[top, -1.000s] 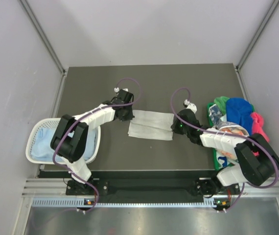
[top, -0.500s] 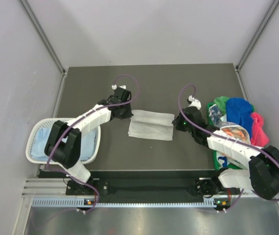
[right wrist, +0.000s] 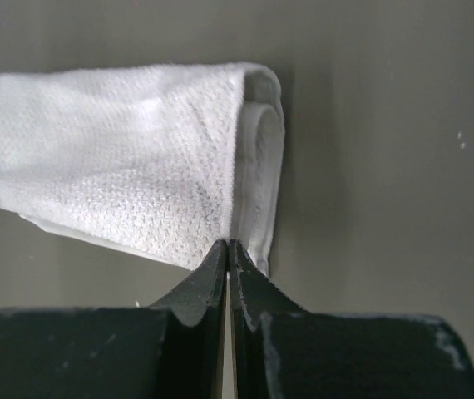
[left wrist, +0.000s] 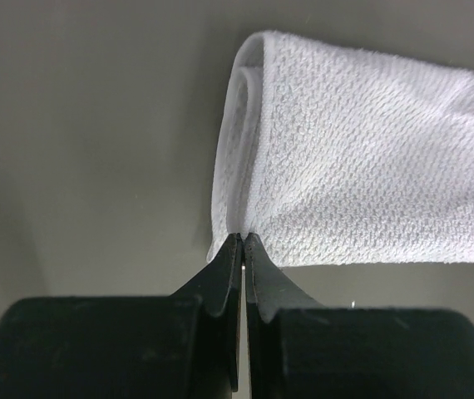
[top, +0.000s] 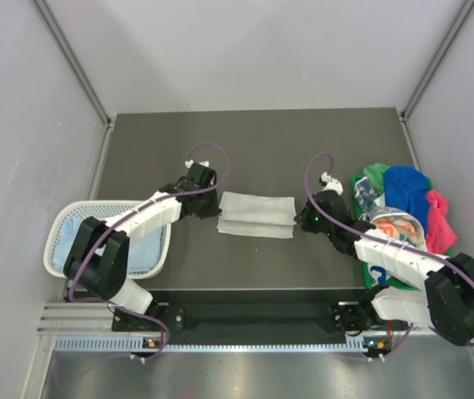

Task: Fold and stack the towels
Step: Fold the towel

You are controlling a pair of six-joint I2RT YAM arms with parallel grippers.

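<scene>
**A:** Where is the white towel lying?

**B:** It is lying between the two pincers, folded into a flat band on the dark table; the left pincer is meeting its left end and the right pincer is meeting its right end.

**A:** How are the left pincer's jaws standing?

**B:** They are pressing together with barely a slit between them; they are nipping the towel's near corner; in the wrist view the cloth is spreading ahead of the tips and off to their right, with a rolled fold showing along its end.

**A:** And the right pincer?

**B:** It is doing the same in mirror; its jaws are squeezing tight on the near edge of the towel's other end; the cloth is running ahead and to the left of the tips, and the layers are curling over at the end.

**A:** Where are the other towels sitting?

**B:** A heap of towels is sitting to the right of the right pincer, near it but not touching; green, royal blue, pink and a printed one are showing, and the right arm is crossing over the heap's near part. A pale blue towel is resting in a white basket, well off to the left of the left pincer and nearer the arm bases.
</scene>
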